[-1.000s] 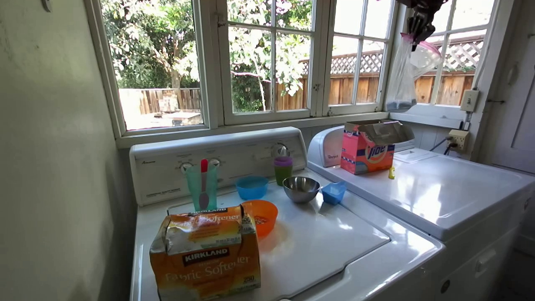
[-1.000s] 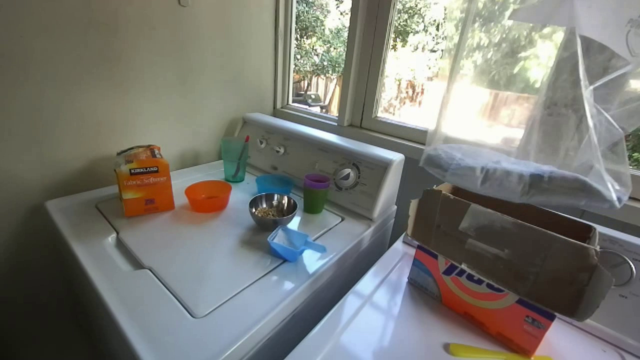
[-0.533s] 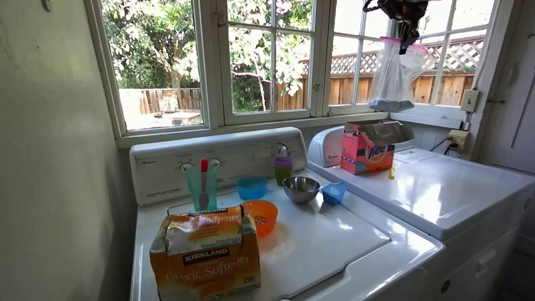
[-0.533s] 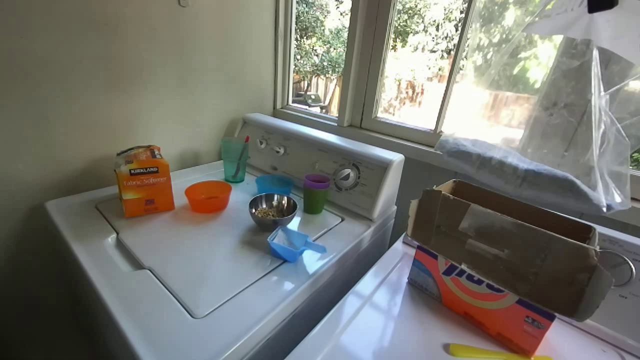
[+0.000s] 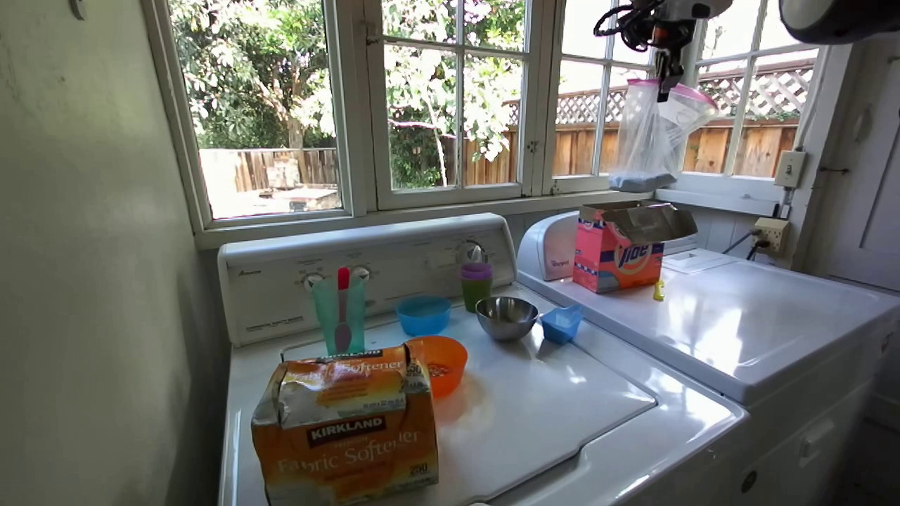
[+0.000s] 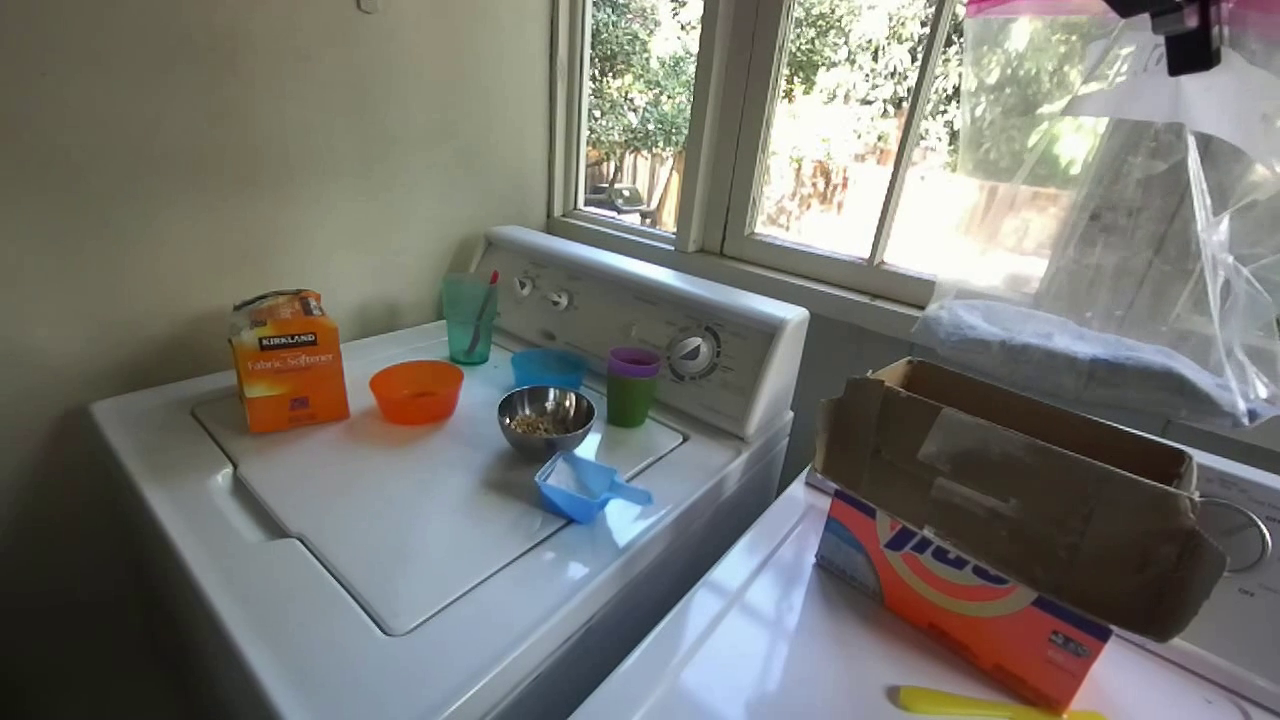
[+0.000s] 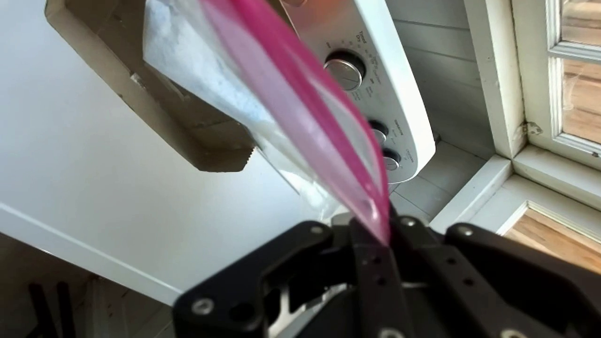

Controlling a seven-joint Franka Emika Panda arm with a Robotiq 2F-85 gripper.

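Bag, pink seal uppermost, long axis near-vertical

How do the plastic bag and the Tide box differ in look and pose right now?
Look: the plastic bag is see-through with a pink top strip; the Tide box is opaque printed cardboard, mostly orange-red outside.
Pose: the plastic bag hangs from the gripper; the Tide box stands on the white dryer.
Shape: the plastic bag is limp and creased; the Tide box keeps straight sides, a flap folded outward.
Shared: both are containers.
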